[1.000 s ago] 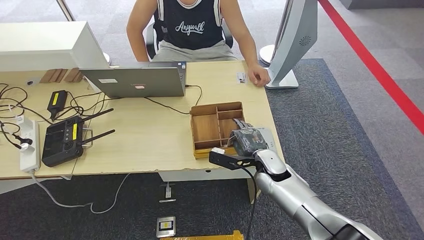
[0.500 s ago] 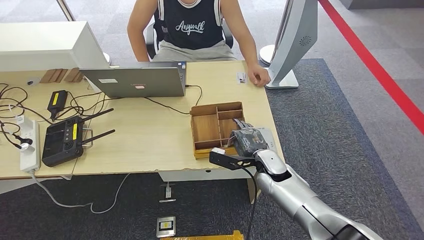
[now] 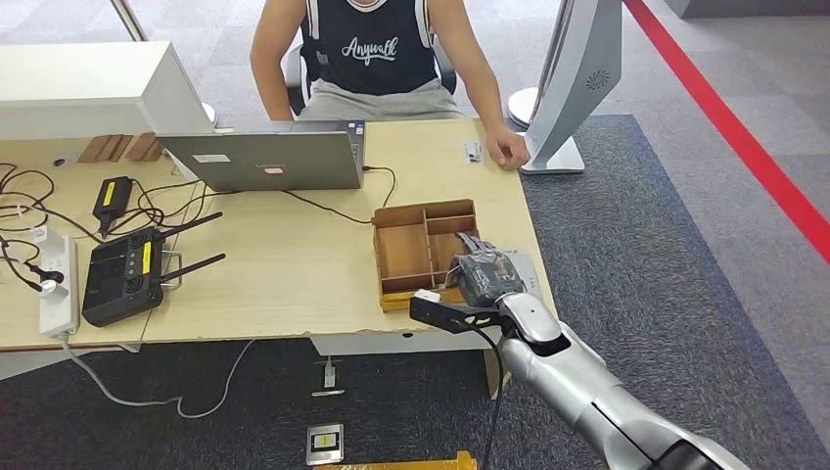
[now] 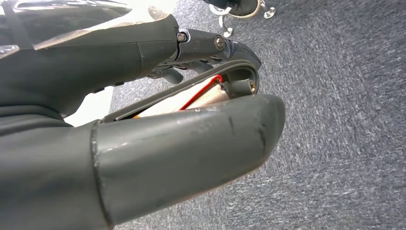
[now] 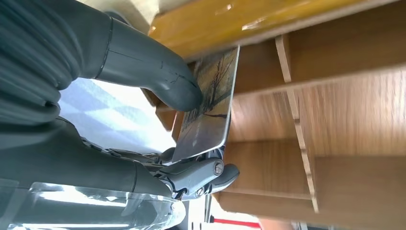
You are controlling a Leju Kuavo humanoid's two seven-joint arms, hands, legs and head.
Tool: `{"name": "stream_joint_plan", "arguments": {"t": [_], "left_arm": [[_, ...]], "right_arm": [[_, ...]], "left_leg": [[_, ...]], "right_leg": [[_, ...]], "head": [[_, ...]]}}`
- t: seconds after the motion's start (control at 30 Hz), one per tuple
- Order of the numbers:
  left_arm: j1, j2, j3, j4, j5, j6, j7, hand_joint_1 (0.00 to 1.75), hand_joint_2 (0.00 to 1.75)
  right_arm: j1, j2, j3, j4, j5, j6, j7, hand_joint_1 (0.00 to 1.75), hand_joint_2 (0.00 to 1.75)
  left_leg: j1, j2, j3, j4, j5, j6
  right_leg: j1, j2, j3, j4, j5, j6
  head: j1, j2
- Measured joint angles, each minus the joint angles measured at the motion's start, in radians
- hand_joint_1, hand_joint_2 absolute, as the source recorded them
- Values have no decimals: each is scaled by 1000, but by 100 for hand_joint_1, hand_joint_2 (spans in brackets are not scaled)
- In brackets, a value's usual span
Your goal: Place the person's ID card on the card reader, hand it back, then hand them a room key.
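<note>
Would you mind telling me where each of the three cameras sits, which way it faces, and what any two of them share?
Head view: high on the robot, looking forward and down at the table, a seated person and the wooden tray; the silver right arm rises from below.
Left wrist view: behind the left robot hand, facing grey carpet.
Right wrist view: behind the right robot hand, which pinches a card at the tray's compartments.
Shared: head and right wrist views both show the right robot hand and the wooden tray.
</note>
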Motion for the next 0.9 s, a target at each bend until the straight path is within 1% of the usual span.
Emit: {"name": "stream_joint_plan", "arguments": {"t": [0.07, 0.1, 0.17, 0.27, 0.37, 0.5, 0.57, 0.9], "left_arm": [[0, 0, 0, 0, -1, 0, -8, 0, 0], [1, 0, 0, 0, -1, 0, -12, 0, 0], [1, 0, -1, 0, -2, 0, -20, 0, 0], [2, 0, -1, 0, -2, 0, -24, 0, 0], [2, 0, -1, 0, -2, 0, -24, 0, 0], [3, 0, -1, 0, -2, 0, -23, 0, 0], [3, 0, -1, 0, -1, 1, -19, 0, 0], [2, -4, -1, 0, -1, 16, -7, 0, 0]], "right_arm": [[-10, -2, -5, -21, 16, -39, 14, 175, 175], [-20, -6, -11, -42, 22, -39, 27, 175, 175], [-45, -16, -29, -90, 36, -16, 54, 175, 175], [-61, -27, -46, -137, 48, 3, 69, 175, 175], [-63, -31, -53, -156, 50, 7, 71, 175, 175], [-67, -48, -92, -260, 62, 11, 73, 175, 175], [-72, -50, -100, -280, 67, 15, 70, 175, 175], [-104, -45, -118, -308, 93, 18, 43, 175, 175]], "left_leg": [[0, 0, 0, 0, 0, 0], [0, 0, 0, 0, 0, 0], [0, 0, 1, 0, 0, 0], [0, 0, 1, 0, 0, 0], [0, 0, 1, 0, 0, 0], [0, 0, 1, 0, 0, 0], [0, 0, 1, 0, 0, 0], [0, 0, 1, 0, 1, 0]], "right_leg": [[0, 0, 0, 0, 0, 0], [0, 0, 0, 0, 0, 0], [0, 0, 0, 0, 1, 0], [0, 0, 0, 0, 1, 0], [0, 0, 0, 0, 1, 0], [0, 0, 0, 0, 1, 0], [0, 0, 0, 0, 1, 0], [0, 0, 0, 0, 1, 0]], "head": [[0, 0], [0, 0], [0, 0], [0, 0], [0, 0], [0, 0], [0, 0], [0, 0]]}}
